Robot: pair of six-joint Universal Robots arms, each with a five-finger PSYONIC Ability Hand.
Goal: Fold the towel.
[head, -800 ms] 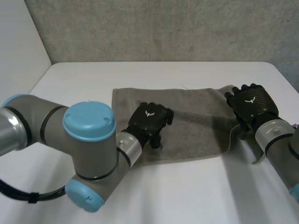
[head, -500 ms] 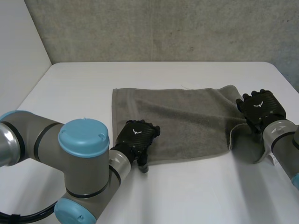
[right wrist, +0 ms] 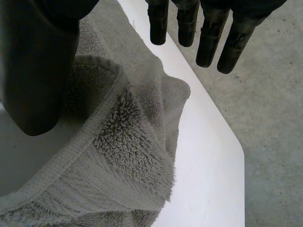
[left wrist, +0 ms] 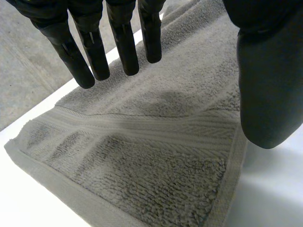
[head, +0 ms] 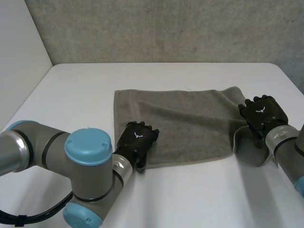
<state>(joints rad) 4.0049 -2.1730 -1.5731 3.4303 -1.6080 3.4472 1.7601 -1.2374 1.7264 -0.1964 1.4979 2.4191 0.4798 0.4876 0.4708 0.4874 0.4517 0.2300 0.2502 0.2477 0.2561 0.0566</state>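
Here the grey towel (head: 185, 123) lies spread flat on the white table (head: 95, 90), long side running left to right. Its right end is partly hidden in the head view: the right hand (head: 261, 113) and its wrist cover the near-right corner, and what lies under the wrist is hard to make out. In the right wrist view that end of the towel (right wrist: 123, 142) is rucked up into a raised fold under the palm, with the fingers (right wrist: 208, 38) straight and set apart from the thumb, holding nothing. The left hand (head: 136, 142) sits over the towel's near-left corner. In the left wrist view its fingers (left wrist: 125, 47) are also straight, thumb wide of them, above the bordered corner of the towel (left wrist: 156, 156). Whether either hand touches the cloth cannot be told.

Against the earliest frame, the left hand has drawn back from the towel's middle to the near-left corner. The right hand has come off the far-right corner towards the near side. The far-right corner, then covered, now lies bare.
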